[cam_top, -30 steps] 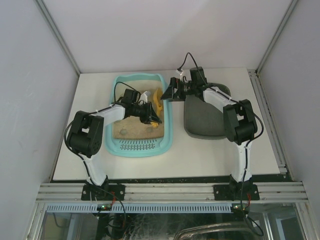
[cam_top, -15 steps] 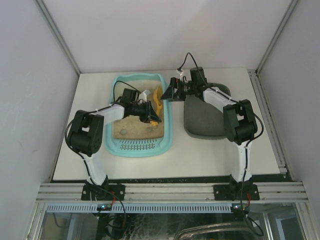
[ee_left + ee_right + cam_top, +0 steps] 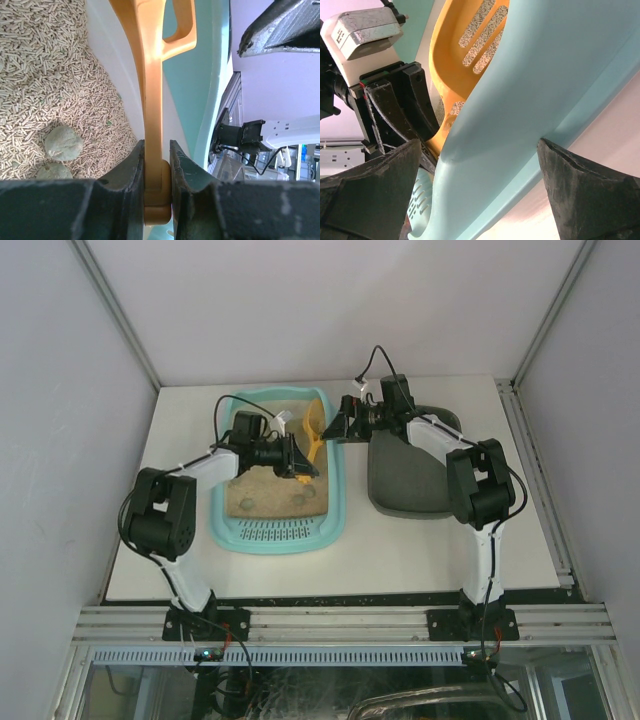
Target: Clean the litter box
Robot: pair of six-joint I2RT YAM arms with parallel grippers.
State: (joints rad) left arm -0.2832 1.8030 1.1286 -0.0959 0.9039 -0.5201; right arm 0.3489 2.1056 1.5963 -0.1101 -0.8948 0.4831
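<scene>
top view: the large light turquoise rectangular plastic litter box (image 3: 278,545), holding tan litter, lies on the white counter (image 3: 400,550) toward nine o'clock, with its slotted grate at six o'clock. a smaller dark grey plastic tray (image 3: 405,480) sits at its three o'clock. the left hand (image 3: 303,462) is over the litter, and the right hand (image 3: 333,427) is at the box's one o'clock corner. left wrist view: the left hand is clamped on the handle of an orange slotted plastic scoop (image 3: 152,100), with pale pellets and grey-green clumps (image 3: 62,142) at nine o'clock. right wrist view: the right hand stands wide open with the box's wall between its fingers, gripping nothing.
</scene>
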